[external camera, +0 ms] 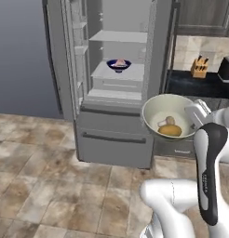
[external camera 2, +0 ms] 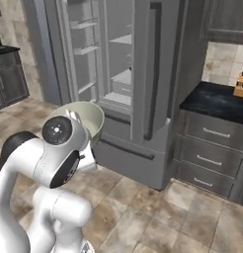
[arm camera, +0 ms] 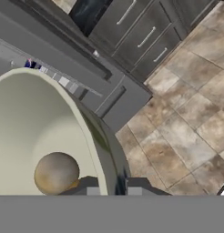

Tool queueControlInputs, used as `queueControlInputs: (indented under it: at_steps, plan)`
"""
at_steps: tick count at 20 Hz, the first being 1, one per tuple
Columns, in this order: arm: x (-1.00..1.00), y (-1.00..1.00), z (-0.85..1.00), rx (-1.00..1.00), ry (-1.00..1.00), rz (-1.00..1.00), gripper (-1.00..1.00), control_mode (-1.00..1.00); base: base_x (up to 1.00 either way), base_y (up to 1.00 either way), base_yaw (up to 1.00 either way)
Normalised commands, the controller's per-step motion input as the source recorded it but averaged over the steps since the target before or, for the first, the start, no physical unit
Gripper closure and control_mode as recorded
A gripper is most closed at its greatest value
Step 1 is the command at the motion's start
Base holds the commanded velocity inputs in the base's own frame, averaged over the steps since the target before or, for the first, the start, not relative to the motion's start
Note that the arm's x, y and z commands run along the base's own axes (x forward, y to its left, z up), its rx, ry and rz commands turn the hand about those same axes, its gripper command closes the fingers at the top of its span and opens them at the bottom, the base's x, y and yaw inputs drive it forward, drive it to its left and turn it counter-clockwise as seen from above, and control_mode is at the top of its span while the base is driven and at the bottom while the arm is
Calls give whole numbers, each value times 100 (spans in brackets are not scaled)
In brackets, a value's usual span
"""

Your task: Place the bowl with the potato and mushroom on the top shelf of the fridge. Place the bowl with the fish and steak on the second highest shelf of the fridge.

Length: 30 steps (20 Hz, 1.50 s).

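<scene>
We've got the gripper [arm camera: 114,185] pinched shut on the rim of the cream bowl [external camera: 168,116], potato [external camera: 170,130] and mushroom [external camera: 168,121] inside, hanging in the air in front of the open fridge [external camera: 114,148], level with its drawer and well below the top shelf [external camera: 118,36]. The dark bowl [external camera: 119,65] with what looks like the fish and steak already sits on the second shelf, so we should lift well clear of it, then go in above the top shelf. A one-sided rim pinch will likely let the bowl sag, so we keep it level, move slowly, and set it down flat before letting go.
</scene>
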Motion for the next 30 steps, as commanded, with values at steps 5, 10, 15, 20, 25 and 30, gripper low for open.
queueControlInputs:
  at_steps: [5, 10, 15, 20, 25, 30]
  plan:
    - [0, 0, 0, 0, 0, 0, 100, 100, 97, 100, -32]
    - [0, 0, 0, 0, 0, 0, 100, 100, 100, 97, -36]
    - [0, 0, 0, 0, 0, 0, 100, 100, 77, 69, -30]
    - [0, 0, 0, 0, 0, 0, 100, 100, 50, 63, 9]
    - [0, 0, 0, 0, 0, 0, 100, 100, 31, -53, 1]
    - [0, 0, 0, 0, 0, 0, 100, 100, 41, 5, 0]
